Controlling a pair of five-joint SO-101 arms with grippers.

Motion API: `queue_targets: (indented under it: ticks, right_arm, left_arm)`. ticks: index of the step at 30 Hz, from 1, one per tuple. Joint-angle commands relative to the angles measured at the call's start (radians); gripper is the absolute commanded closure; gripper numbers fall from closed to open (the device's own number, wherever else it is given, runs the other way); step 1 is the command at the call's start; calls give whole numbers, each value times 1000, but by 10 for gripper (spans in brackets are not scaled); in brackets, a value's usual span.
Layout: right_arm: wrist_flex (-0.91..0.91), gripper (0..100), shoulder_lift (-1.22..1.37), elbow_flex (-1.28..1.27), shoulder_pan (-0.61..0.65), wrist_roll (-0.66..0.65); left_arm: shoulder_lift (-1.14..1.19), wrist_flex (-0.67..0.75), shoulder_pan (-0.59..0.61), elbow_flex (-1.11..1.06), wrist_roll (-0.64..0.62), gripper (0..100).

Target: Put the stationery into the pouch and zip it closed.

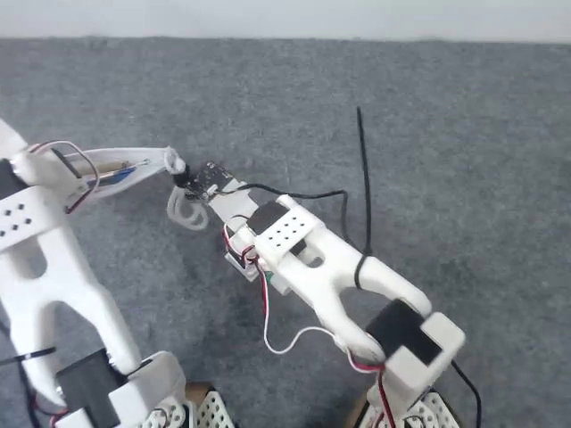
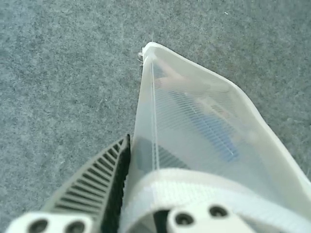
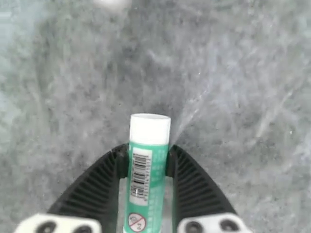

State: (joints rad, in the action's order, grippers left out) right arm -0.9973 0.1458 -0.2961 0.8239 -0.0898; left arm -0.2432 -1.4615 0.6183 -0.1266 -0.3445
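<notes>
The left claw [image 2: 145,164] is pressed together on one end of a translucent white mesh pouch [image 2: 194,126], which stretches away from it over the grey felt-covered table [image 1: 446,134]. A blue pen-like thing [image 2: 210,132] shows through the mesh. In the high view the pouch's far end sits just beside the right arm's wrist, with little room between them. The right claw [image 3: 148,153] pinches a green-and-white glue stick [image 3: 149,128] between its black fingers [image 3: 104,177], the white cap jutting past their tips above bare table. Broad open grey lies to the far side and right, up to the table's straight far edge.
</notes>
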Motion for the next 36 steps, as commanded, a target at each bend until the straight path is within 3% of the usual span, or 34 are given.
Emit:
queue_targets:
  ticks: [1, 10, 20, 36]
  right_arm:
    - [-7, 992, -157, -28, -1, 9]
    - [133, 992, -315, -170, -1, 11]
    - [122, 991, -349, -181, 28, 12]
    - [128, 992, -711, -313, 54, 11]
  left_arm:
    - [-11, 18, 12, 2, -14, 990]
    - [-8, 20, 12, 2, -14, 990]
    - [-8, 20, 12, 2, -14, 990]
    - [-9, 20, 12, 2, -14, 990]
